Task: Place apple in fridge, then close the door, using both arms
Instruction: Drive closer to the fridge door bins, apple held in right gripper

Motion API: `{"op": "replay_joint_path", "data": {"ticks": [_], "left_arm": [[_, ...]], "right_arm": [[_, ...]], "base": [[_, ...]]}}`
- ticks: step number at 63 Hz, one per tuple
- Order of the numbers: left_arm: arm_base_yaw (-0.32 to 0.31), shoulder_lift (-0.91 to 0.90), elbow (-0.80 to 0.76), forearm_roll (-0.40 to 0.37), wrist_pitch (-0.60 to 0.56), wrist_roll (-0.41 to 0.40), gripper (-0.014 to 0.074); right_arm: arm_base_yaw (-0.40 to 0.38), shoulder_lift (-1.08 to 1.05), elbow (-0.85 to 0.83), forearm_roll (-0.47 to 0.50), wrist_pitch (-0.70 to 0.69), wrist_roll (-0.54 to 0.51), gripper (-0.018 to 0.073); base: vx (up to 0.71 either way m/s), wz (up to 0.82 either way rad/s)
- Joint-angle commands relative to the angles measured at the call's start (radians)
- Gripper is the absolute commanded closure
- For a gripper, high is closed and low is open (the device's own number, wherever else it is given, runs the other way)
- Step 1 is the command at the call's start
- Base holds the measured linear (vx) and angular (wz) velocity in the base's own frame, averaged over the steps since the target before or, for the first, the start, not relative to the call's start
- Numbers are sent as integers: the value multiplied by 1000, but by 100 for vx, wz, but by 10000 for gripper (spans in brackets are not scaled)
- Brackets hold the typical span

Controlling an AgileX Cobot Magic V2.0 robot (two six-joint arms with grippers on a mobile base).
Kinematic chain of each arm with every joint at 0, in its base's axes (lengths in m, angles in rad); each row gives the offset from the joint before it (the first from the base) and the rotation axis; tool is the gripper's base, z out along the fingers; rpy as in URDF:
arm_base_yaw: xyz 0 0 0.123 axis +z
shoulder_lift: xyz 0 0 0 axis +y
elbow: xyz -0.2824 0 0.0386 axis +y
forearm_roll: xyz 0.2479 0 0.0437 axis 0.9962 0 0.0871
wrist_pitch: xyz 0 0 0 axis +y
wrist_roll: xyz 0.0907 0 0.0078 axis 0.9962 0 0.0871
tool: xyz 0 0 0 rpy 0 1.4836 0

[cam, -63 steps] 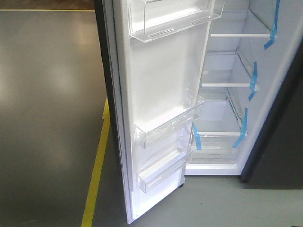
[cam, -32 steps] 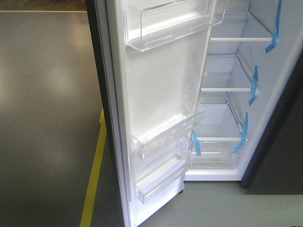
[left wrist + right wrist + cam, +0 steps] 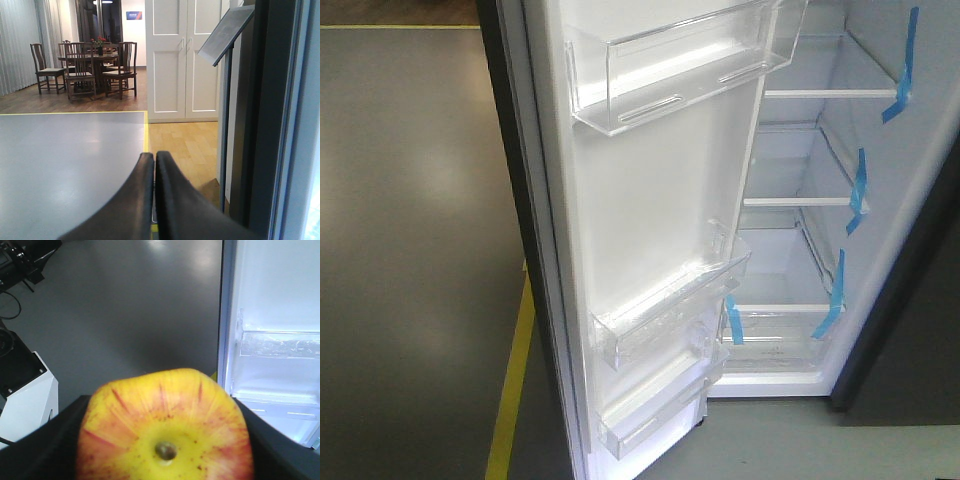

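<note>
Two pincers noted. My right pincer (image 3: 162, 440) gripped the apple (image 3: 165, 425), stem facing the lens, with the open door (image 3: 272, 300) ahead to its right. My left pincer (image 3: 154, 156) was closed on nothing, the door's edge close on its right.

The front view is sharp. The fridge (image 3: 790, 260) interior glows white, nearly blown out on the door (image 3: 650, 190) lining, and the floor (image 3: 410, 200) carries soft ceiling-light glare. Left wrist: even daylight, with the dark fingers (image 3: 135, 200) blurred near the lens. Right wrist — the apple (image 3: 165, 430) sits close and soft, with floor glare above it.
</note>
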Motion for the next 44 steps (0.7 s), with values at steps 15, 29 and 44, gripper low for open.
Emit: {"op": "replay_joint_path", "data": {"ticks": [15,29,44], "left_arm": [[-7,-16,21,-9,-71,-4,603],[-7,-16,21,-9,-71,-4,603],[-7,-16,21,-9,-71,-4,603]], "right_arm": [[1,12,-28,41,-57,0,162],[1,12,-28,41,-57,0,162],[1,12,-28,41,-57,0,162]], "base": [[9,-3],[7,-4],[5,-4]]}}
